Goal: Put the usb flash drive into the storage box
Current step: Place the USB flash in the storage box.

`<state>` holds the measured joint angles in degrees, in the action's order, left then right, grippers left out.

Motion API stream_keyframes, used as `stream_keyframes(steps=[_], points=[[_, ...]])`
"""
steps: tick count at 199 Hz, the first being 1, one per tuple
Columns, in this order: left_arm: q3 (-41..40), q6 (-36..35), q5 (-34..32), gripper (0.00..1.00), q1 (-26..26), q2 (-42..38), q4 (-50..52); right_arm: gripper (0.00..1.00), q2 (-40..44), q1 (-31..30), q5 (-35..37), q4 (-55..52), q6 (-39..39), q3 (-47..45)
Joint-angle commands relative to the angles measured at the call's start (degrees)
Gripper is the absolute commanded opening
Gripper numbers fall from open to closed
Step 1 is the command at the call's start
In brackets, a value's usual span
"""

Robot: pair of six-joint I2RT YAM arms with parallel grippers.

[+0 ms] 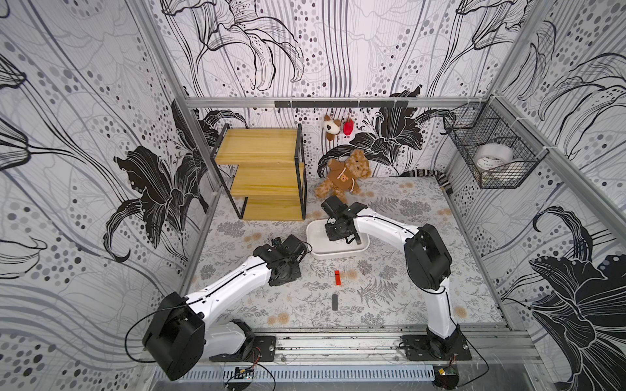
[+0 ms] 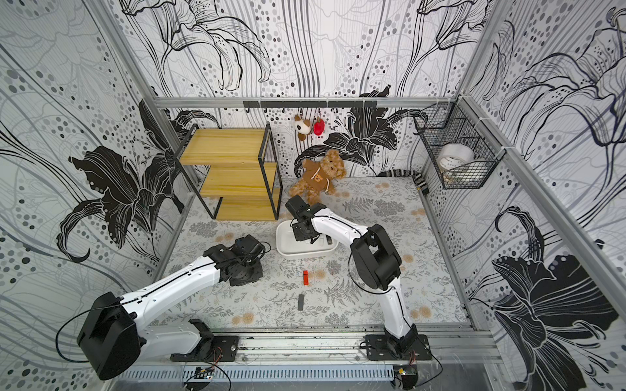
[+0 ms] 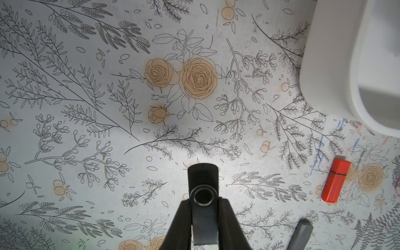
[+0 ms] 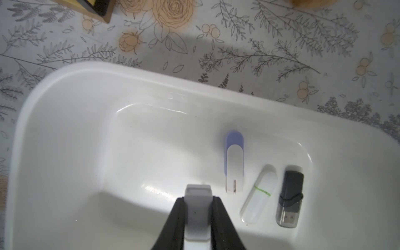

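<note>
the left gripper (image 3: 203, 200), at about 9 o'clock from the storage box (image 1: 333, 254) and outside it, is clamped on a black swivel drive (image 3: 202, 179) over the mat (image 3: 86, 108); at 6 o'clock from the box a red drive (image 1: 337, 277) and, farther out, a dark grey drive (image 1: 335, 302) lie loose. the right gripper (image 4: 198, 198) hangs over the box, pinching a pale grey drive (image 4: 198, 190); at the box's 3 o'clock end lie a blue-and-white drive (image 4: 234, 164), a white drive with a green line (image 4: 258, 194) and a black capped drive (image 4: 290, 194); i judge two releases and two pickups remain.

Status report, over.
Left gripper shut on black drive, outside storage box. Right gripper shut on white drive, above box. Nothing blocking.
</note>
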<state>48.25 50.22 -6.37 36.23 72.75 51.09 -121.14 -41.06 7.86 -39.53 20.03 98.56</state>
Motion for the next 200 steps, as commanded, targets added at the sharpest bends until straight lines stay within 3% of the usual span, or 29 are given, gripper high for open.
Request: stream_keyframes(steps=[1,116,181,200], points=[[0.17,-0.50,0.31,0.00,-0.44,0.67,-1.25,0.00,-2.99,0.36,-0.90,0.59,-1.54,2.42],[2.78,-1.15,0.04,0.00,-0.45,2.07,-0.77,0.00,-7.22,2.51,-0.93,1.21,-1.89,1.97],[11.61,-4.04,-0.41,0.00,-0.40,8.61,-0.48,0.00,-7.69,2.97,-0.83,1.14,-1.76,1.67],[15.37,-5.08,-0.42,0.00,-0.42,11.30,-0.33,0.18,-7.55,3.00,-1.00,1.20,-1.75,1.42]])
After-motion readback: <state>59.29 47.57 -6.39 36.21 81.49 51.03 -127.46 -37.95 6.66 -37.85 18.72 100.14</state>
